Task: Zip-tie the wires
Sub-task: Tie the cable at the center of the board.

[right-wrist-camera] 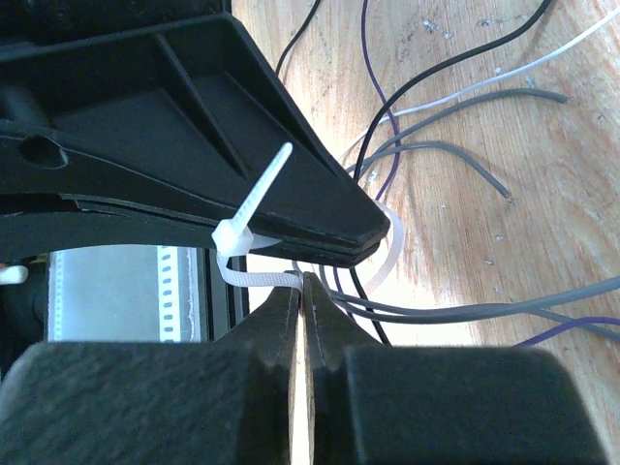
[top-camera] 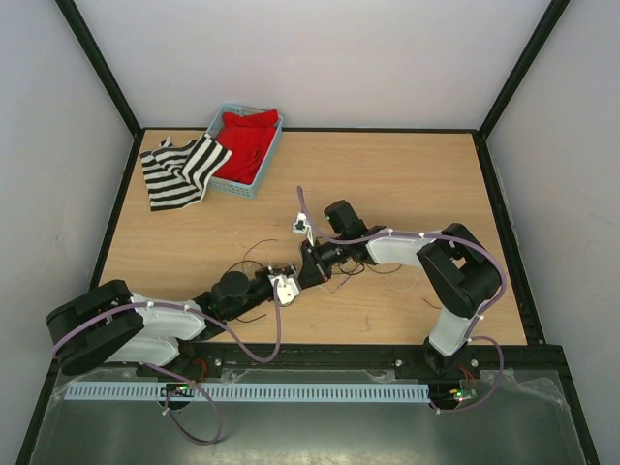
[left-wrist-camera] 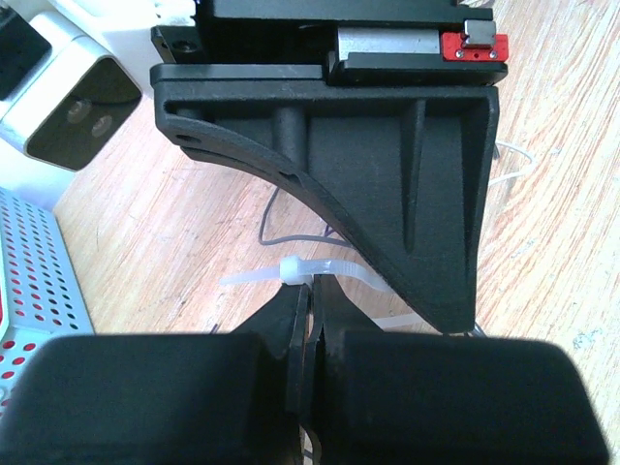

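Where the two arms meet near the middle of the table, you have the wires lying in loose strands on the wood, black, grey, pale and purple, fanning away from one gathered spot. A white tie is looped there: its head sits just in front of the left jaws, its free tail sticks up and away, and the loop curves out past the tip of those jaws, where the strands bunch. Your left jaws are clenched tight, fingertips pressed together right under the strap beside the head; neither wrist view lets you tell whether the strap is pinched between them. Your right jaws stand almost together, a thin slit of light between the fingertips, and the strap runs from the head straight to their tips. Whether they grip it or merely touch it, you cannot tell. The two pairs of jaws sit nose to nose. At the back left of the table, well apart from all this, a blue basket holds a red cloth, and a striped cloth lies against its left side.
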You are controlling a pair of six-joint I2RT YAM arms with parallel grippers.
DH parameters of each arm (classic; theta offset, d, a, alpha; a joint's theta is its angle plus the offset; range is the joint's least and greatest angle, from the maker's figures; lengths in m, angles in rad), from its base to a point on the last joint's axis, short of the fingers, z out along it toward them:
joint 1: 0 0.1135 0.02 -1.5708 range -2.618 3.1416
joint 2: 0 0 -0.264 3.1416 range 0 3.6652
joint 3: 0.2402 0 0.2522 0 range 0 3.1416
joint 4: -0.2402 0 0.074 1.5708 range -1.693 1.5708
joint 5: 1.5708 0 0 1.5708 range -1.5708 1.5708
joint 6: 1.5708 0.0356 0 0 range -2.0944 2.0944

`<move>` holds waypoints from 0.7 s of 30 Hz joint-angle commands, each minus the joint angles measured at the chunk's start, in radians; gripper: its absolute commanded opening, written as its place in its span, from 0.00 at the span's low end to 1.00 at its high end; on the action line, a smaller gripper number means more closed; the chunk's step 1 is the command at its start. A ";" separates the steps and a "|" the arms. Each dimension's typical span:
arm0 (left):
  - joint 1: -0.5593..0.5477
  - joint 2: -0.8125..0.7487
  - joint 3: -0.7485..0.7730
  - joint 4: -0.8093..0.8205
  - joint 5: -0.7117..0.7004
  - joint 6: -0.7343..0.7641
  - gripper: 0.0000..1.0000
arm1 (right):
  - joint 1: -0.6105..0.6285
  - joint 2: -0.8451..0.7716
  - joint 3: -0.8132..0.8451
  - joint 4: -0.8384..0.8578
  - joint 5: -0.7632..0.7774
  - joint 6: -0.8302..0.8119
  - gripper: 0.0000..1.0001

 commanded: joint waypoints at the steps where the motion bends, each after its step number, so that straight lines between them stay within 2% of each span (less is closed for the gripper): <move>1: 0.002 -0.013 0.002 0.005 0.041 -0.032 0.00 | -0.007 -0.047 -0.005 0.043 -0.011 0.001 0.11; 6: 0.001 -0.002 0.001 0.004 0.041 -0.023 0.00 | -0.007 -0.037 0.001 0.048 -0.020 0.015 0.05; 21: -0.006 -0.012 -0.005 0.005 0.044 -0.012 0.00 | -0.006 0.034 0.072 0.034 -0.009 0.036 0.02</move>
